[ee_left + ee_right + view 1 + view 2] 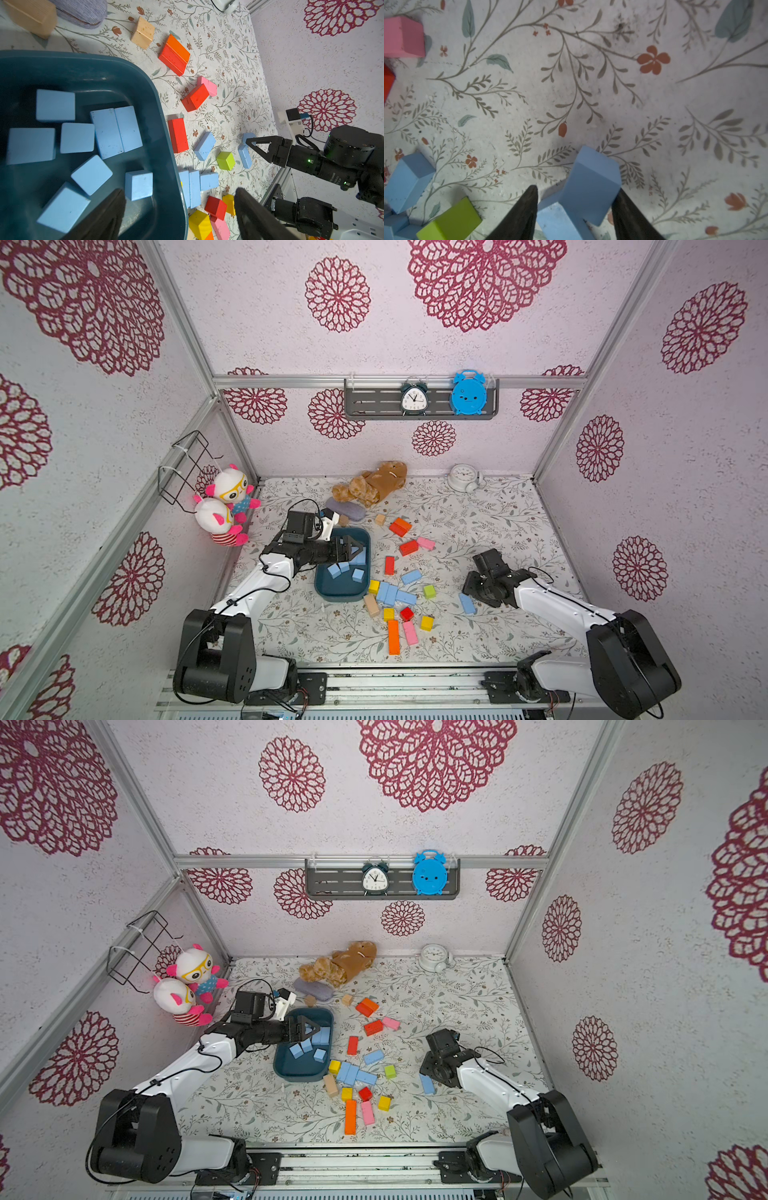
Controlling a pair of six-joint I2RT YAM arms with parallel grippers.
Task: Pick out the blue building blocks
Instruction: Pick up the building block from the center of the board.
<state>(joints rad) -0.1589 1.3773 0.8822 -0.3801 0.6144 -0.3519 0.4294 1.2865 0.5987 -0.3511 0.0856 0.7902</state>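
**Right end effector** point(577, 188): the jaws were partly closed astride a blue block point(591, 182) that sat tilted on the tabletop point(591, 72). One finger lay against the block. At the other finger showed a paler blue face point(556, 220), and I could not tell whether it belonged to the same block or to a second one. I could not tell whether a firm pinch had been made. A green cube point(450, 220) lay just beside this end effector.

**Left end effector** point(179, 191): the jaws were spread wide with nothing between them, and they hung over the rim of the dark teal tray point(104, 60). Below and ahead of it, about eight of the blue building blocks point(107, 133) lay loose inside the tray.

**Between the two end effectors:** a lone blue brick point(411, 576) and a cluster of three point(392, 594) lay outside the tray, mixed with red point(389, 565), yellow and pink blocks.

**Assessment:** the task appeared to be more than half done. Roughly five blue blocks were not yet in the tray, counting the one at the right end effector.
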